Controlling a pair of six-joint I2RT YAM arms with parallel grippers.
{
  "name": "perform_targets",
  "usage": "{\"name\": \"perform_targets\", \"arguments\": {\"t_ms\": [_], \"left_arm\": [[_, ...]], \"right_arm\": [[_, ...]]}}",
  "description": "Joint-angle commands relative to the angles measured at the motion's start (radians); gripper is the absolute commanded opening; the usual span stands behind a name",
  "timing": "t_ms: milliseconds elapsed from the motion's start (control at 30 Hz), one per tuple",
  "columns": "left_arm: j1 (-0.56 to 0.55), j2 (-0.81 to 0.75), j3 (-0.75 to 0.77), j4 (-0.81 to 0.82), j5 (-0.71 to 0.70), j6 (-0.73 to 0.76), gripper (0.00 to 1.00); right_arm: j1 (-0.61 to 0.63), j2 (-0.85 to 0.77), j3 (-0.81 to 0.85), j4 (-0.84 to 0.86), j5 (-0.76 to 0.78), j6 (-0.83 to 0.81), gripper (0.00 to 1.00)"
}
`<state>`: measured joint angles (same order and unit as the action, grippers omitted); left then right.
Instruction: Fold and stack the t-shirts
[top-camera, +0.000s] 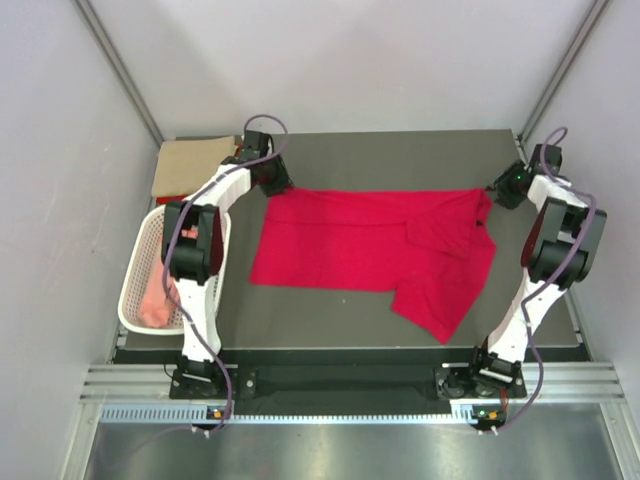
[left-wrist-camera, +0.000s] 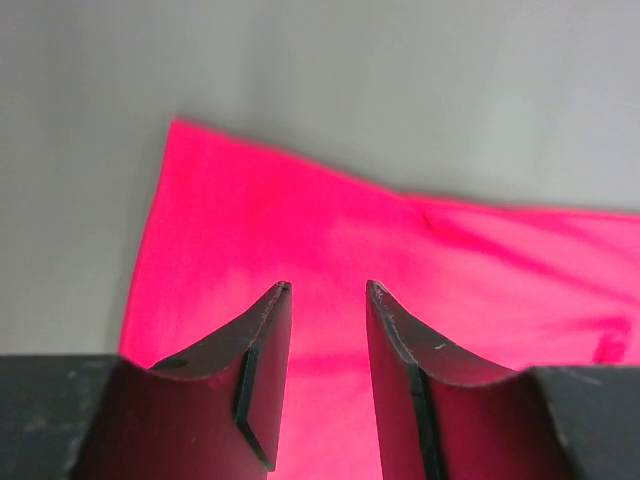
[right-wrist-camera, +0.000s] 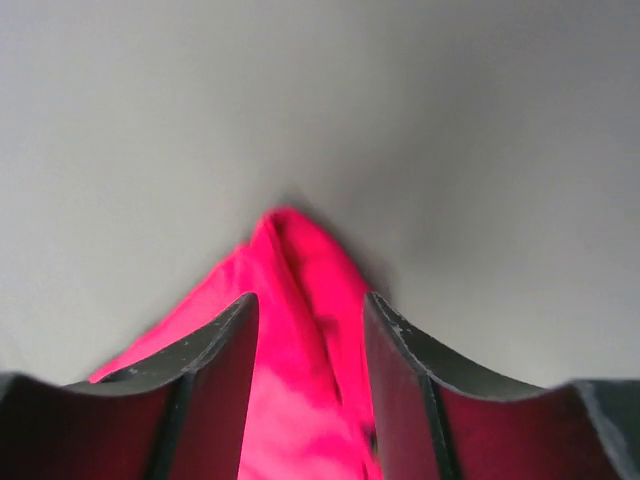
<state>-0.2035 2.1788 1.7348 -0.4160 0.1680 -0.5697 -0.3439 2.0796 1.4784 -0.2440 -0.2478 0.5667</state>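
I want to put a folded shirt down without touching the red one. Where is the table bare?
Bare table runs along the far edge behind the red t-shirt, and a strip lies in front of it at the near edge. The left side is crowded: basket, tan shirt, left arm.

One crimson t-shirt (top-camera: 350, 240) is counted on the single tabletop (top-camera: 330, 335). One tan shirt (top-camera: 190, 165) is counted at the far left corner, and one salmon-pink shirt (top-camera: 158, 303) inside the one white mesh basket (top-camera: 133, 290). A sliver of red cloth (top-camera: 163, 200) is seen at the tan one's near edge; whether it is a further shirt cannot be told. Two arms are counted, the left arm (top-camera: 200, 270) and the right arm (top-camera: 548, 255). Two fingers (left-wrist-camera: 262, 340) are counted on each, four in all.
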Motion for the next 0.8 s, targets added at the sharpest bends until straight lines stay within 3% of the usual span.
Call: {"name": "perform_targets", "arguments": {"t_ms": [0, 133, 267, 333, 600, 767], "left_arm": [[0.000, -0.220, -0.064, -0.044, 0.024, 0.079, 0.41], [-0.023, -0.400, -0.234, -0.057, 0.036, 0.100, 0.41], [-0.031, -0.554, -0.437, -0.021, 0.077, 0.093, 0.41], [-0.031, -0.618, -0.464, -0.046, 0.071, 0.094, 0.41], [-0.031, -0.784, -0.560, -0.099, 0.083, 0.136, 0.42], [-0.031, -0.807, -0.595, -0.110, 0.126, 0.119, 0.42]], "right_arm": [[0.011, -0.136, 0.103, -0.327, 0.136, -0.022, 0.47], [0.063, -0.296, 0.024, -0.628, 0.292, 0.013, 0.48], [0.098, -0.519, -0.233, -0.731, 0.382, 0.079, 0.48], [0.143, -0.642, -0.343, -0.829, 0.470, 0.146, 0.47], [0.431, -0.966, -0.616, -0.925, 0.463, 0.393, 0.44], [0.577, -0.992, -0.754, -0.896, 0.414, 0.518, 0.42]]}}
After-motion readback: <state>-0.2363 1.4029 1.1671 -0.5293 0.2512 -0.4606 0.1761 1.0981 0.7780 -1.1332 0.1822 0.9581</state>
